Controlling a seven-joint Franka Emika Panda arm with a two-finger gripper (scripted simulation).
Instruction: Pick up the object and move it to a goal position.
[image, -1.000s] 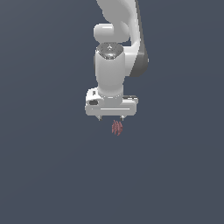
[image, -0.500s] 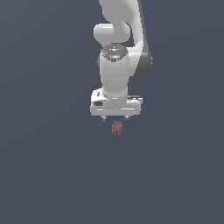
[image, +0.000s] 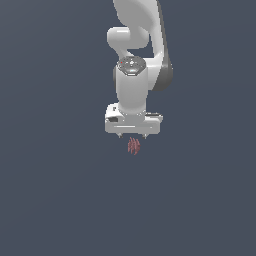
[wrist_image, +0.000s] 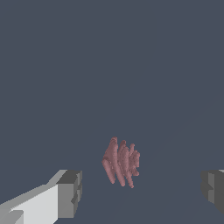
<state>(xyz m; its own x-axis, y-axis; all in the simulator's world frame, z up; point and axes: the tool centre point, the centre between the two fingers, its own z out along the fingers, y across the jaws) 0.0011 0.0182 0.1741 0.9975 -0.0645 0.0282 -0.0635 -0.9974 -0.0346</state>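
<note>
One arm, one claw (image: 132, 136), one object (image: 133, 146). Nothing else on the flat dark grey-blue surface (image: 55, 190) in either view.

Object: tiny dark-red blob of thin ribbed strands, approx upright, much smaller than the claw. In exterior view, sits just below the claw's white body, roughly centred under it, w/ only two small finger stubs poking down either side above it. Can't tell from exterior view whether blob touches the ground or how far above it the claw hangs.

Wrist view: same blob (wrist_image: 121, 162) lies between the two grey fingertips (wrist_image: 70, 192), apart from both, gap visible each side, a bit nearer one tip than the other. Second tip only partly in frame at the edge.

Claw: spread wide, nothing gripped, pads not touching the blob.

Arm: white, w/ dark grey joint section behind the wrist, pointing straight down over the blob. No obstruction between claw and blob; nothing around the blob but bare surface.
</note>
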